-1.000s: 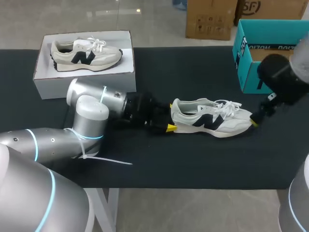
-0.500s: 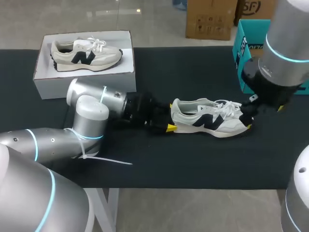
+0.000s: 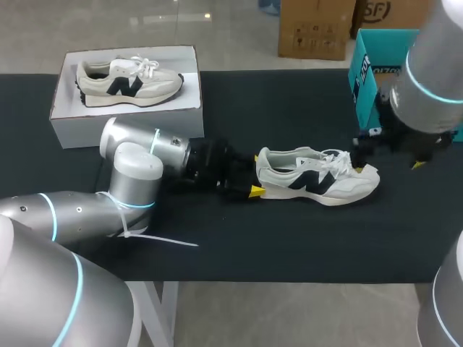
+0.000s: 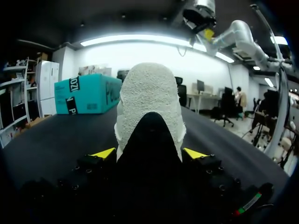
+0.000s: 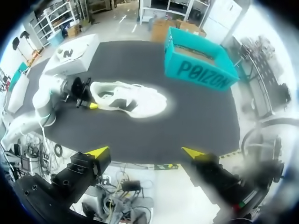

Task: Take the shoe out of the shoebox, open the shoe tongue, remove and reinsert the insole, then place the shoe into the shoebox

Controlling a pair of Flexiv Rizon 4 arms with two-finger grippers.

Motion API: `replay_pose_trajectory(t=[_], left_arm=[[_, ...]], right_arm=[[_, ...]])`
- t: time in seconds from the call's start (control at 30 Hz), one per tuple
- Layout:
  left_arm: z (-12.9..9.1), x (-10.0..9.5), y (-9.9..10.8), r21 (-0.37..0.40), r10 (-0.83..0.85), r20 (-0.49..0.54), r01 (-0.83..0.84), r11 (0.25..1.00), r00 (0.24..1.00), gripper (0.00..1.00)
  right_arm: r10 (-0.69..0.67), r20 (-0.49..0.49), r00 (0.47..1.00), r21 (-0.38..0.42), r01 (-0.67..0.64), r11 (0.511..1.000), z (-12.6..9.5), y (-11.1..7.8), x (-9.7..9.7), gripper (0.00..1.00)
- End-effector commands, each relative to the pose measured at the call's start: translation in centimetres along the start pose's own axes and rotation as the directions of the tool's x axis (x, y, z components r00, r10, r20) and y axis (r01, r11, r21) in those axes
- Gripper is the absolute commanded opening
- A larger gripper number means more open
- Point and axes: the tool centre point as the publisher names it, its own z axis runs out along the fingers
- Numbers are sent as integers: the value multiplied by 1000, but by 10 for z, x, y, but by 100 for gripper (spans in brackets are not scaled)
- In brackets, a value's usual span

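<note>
**Left claw clamped on shoe heel, right claw wide open and empty**

Left claw: narrowed down onto the heel of the shoe, one yellow tip against each side of it. In the left wrist view the heel fills the gap between the fingers. It touches nothing else.

Right claw: fingers spread wide with nothing between them, and not touching anything. It hangs high over the table, looking down on the shoe. The right arm comes in at 3 o'clock, in front of the teal box.

Shoe: out of any box, on its sole on the black table. It sits just off centre toward 3 o'clock, toe at 3 and heel at 9, laces loose over the tongue.

Count:
- Shoes: 2. One is on the table. The second shoe sits on its sole in the white box.
- Boxes: 2. The white one is at 10 o'clock with no lid on it. The teal one is at 2 o'clock, well apart from the shoe on the table.
- Claws: 2, one gripping and one free.
</note>
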Motion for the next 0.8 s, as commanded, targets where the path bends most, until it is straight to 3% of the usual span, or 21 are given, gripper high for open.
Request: replay_pose_trajectory(t=[0.03, 0.5, 0.57, 0.8], left_arm=[[2, 0, 2, -4, 0, -2, 0, 1000, 1000, 0], [2, 0, 2, -4, 0, -2, 0, 1000, 1000, 0], [2, 0, 2, -4, 0, -2, 0, 1000, 1000, 0], [2, 0, 2, -4, 0, -2, 0, 1000, 1000, 0]], right_arm=[[35, 39, 999, -10, -35, 999, 12, 6, 27, 100], [35, 39, 999, -10, -35, 999, 12, 6, 27, 100], [88, 45, 995, 1, -88, 996, 17, 9, 27, 100], [195, 52, 979, -1, -195, 981, 31, 14, 54, 100]])
